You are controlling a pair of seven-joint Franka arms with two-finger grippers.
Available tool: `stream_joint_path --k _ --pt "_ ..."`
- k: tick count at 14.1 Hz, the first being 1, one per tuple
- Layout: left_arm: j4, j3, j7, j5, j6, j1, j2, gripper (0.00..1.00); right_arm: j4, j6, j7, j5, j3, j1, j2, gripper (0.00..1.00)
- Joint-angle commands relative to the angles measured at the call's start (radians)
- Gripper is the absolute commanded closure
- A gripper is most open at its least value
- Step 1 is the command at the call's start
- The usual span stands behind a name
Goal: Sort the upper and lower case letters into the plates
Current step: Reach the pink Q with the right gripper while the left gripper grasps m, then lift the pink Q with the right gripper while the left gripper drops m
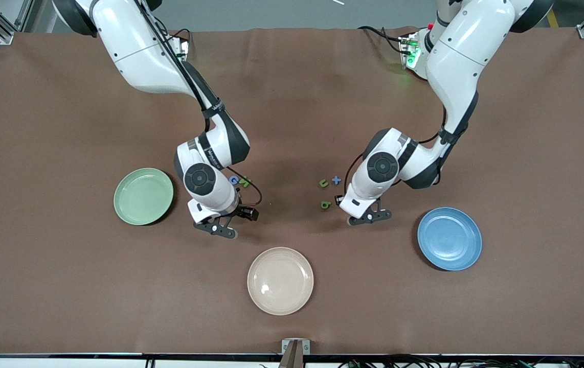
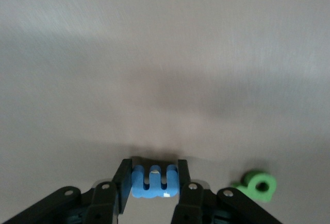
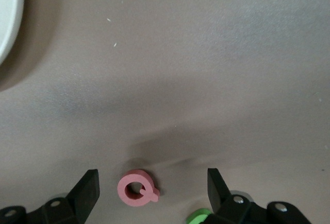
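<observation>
The mint green plate [image 1: 143,196] is sitting toward the right arm's end. The right gripper [image 3: 152,189], jaws spread, is straddling a pink letter [image 3: 136,188] on the table [image 1: 292,102]. The left gripper [image 2: 153,182] is pinching a blue letter [image 2: 153,181] near the blue plate [image 1: 449,238].

Blue letter [image 2: 154,181] in left pincer [image 2: 153,183]; pink Q [image 3: 136,188], maybe flat.

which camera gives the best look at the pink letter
The right wrist view: the pink letter lies unobstructed between the open right gripper fingers. In the front view the arm hides it; the left wrist view misses it.
</observation>
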Motion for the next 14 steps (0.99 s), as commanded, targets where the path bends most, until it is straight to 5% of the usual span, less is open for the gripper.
stream_joint_path --k 1,10,12,13,14 --pt "0.019 -0.001 0.055 0.02 -0.068 0.072 -0.079 0.99 0.01 0.031 0.063 -0.029 -0.012 0.023 0.021 0.1" --pt "0.022 -0.002 0.554 0.02 -0.128 0.425 -0.106 0.93 0.008 0.066 0.126 -0.029 -0.012 0.045 0.038 0.29" --pt "0.025 0.004 0.575 0.02 -0.12 0.431 -0.087 0.83 0.006 0.066 0.127 -0.029 -0.012 0.049 0.038 0.34" --pt "0.03 0.012 0.577 0.02 -0.119 0.433 -0.078 0.72 0.005 0.066 0.127 -0.029 -0.012 0.051 0.038 0.36" --pt "0.039 0.016 0.577 0.02 -0.119 0.442 -0.066 0.5 0.005 0.068 0.129 -0.029 -0.012 0.051 0.038 0.39"
